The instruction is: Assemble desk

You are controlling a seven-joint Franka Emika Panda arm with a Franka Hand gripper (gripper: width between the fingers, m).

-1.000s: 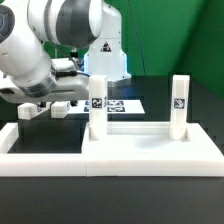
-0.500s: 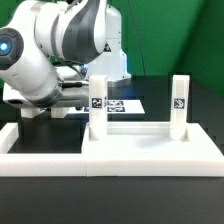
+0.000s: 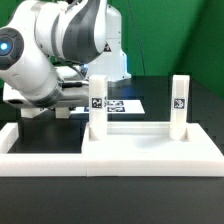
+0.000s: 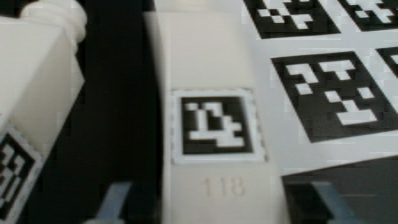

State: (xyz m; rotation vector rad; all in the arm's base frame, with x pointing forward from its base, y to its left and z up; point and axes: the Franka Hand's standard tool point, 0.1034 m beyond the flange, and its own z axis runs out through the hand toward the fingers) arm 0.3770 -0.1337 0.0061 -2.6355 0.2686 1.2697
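Wrist view: grasping a loose leg (image 4: 214,90) beside the marker board (image 4: 329,85), tool (image 4: 214,200) astride it, pinch not confirmable; likely needs clamping, then lifting to the desk top (image 3: 150,152).

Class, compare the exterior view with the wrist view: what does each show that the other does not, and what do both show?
Exterior view only: the robot arm, the desk top and two upright legs standing on it. Wrist view only: a lying leg seen close, its tag legible, with another white part beside it. Both: the marker board.
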